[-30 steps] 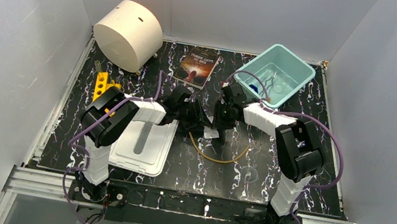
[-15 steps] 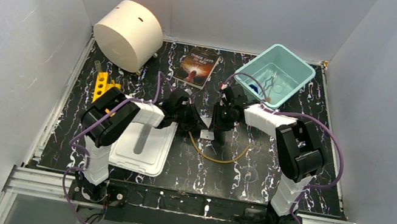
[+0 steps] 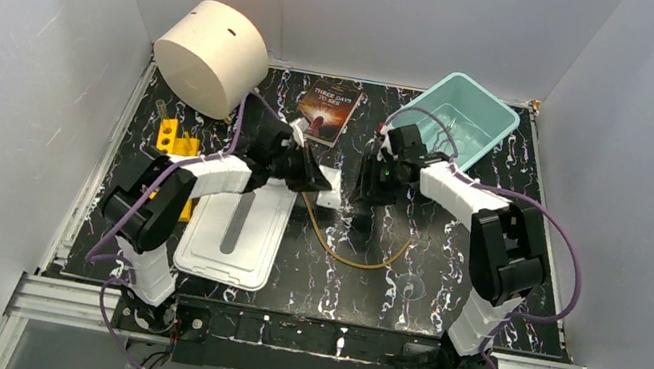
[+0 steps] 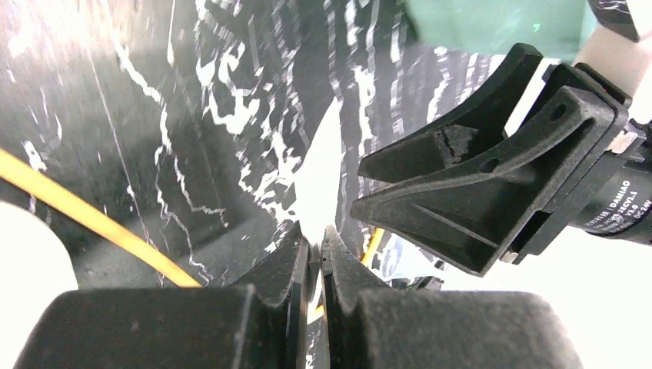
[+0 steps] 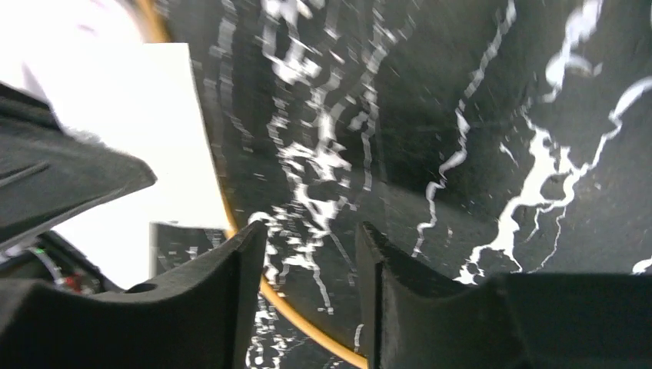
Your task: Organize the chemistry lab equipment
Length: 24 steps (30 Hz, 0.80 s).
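Observation:
My left gripper point(image 3: 318, 181) is shut on a thin white packet point(image 3: 331, 189), held just above the table's middle. In the left wrist view the packet point(image 4: 317, 173) shows edge-on between my closed left gripper's tips point(image 4: 315, 233). My right gripper point(image 3: 365, 194) is open and empty just right of the packet, a little apart from it. In the right wrist view the right gripper point(image 5: 311, 234) hangs over the tan rubber tubing point(image 5: 307, 324), with the packet point(image 5: 150, 138) to its left. The tubing point(image 3: 353, 256) lies curved on the table.
A teal bin point(image 3: 491, 137) holding small items stands at the back right. A dark-covered book point(image 3: 324, 108) and a big cream cylinder point(image 3: 211, 58) are at the back. A white tray point(image 3: 257, 245) and yellow pieces point(image 3: 170, 130) lie left. A clear glass dish point(image 3: 412, 287) sits front right.
My left gripper has carried the white packet up and toward the back. My right gripper has risen and opened wider beside the packet.

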Each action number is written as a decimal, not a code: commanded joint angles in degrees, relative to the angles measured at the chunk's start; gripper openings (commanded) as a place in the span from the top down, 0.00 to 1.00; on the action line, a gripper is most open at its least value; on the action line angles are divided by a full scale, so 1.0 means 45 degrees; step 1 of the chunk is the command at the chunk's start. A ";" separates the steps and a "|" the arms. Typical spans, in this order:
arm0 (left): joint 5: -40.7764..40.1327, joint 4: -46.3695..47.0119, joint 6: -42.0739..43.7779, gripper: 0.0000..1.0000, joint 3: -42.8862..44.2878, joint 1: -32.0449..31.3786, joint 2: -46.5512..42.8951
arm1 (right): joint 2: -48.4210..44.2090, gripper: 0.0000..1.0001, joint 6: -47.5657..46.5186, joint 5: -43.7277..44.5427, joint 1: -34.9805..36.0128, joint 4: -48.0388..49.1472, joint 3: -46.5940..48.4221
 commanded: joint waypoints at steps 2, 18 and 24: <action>0.2229 -0.1233 0.2368 1.00 0.1605 0.1016 -0.1408 | -0.1482 0.38 -0.0602 -0.1729 -0.0109 0.0064 0.2133; 0.5622 -0.1596 0.3764 1.00 0.5555 0.1698 -0.1999 | -0.2811 0.16 0.3875 -0.3452 -0.1363 0.5187 0.3128; 0.6130 -0.1299 0.3505 1.00 0.6231 0.1821 -0.1912 | -0.2619 0.31 0.4499 -0.5752 -0.1407 0.7220 0.2968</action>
